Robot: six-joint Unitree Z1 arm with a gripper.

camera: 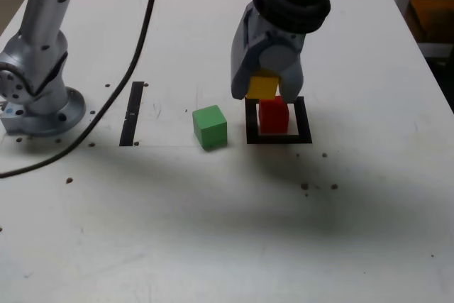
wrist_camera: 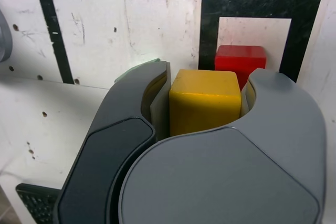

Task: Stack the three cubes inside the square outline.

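I'm holding the yellow cube (wrist_camera: 205, 106) clenched between the two jaws of the gripper (camera: 264, 89), and in the wrist view both jaw faces are pressing flat on its opposite sides, so the grasp is looking square. I'm keeping it just above the red cube (camera: 273, 116), a little off toward the exterior view's left, because the red one is already sitting inside the square outline (camera: 278, 138) and the yellow one has to land on top of it; I'm judging this as the second layer of the stack going on. From the exterior view I cannot tell whether the two cubes are touching or still apart.

The green cube (camera: 210, 126) is waiting just outside the square outline, on the exterior view's left of it, between the outline and the straight black tape strip (camera: 133, 113). It is clearly the last piece to go.

The white table (camera: 213, 232) is showing scuffs and small holes, with a dark cable (camera: 106, 104) trailing across it beyond the strip and the arm's metal base (camera: 39, 108) bolted down farther out on that same side.
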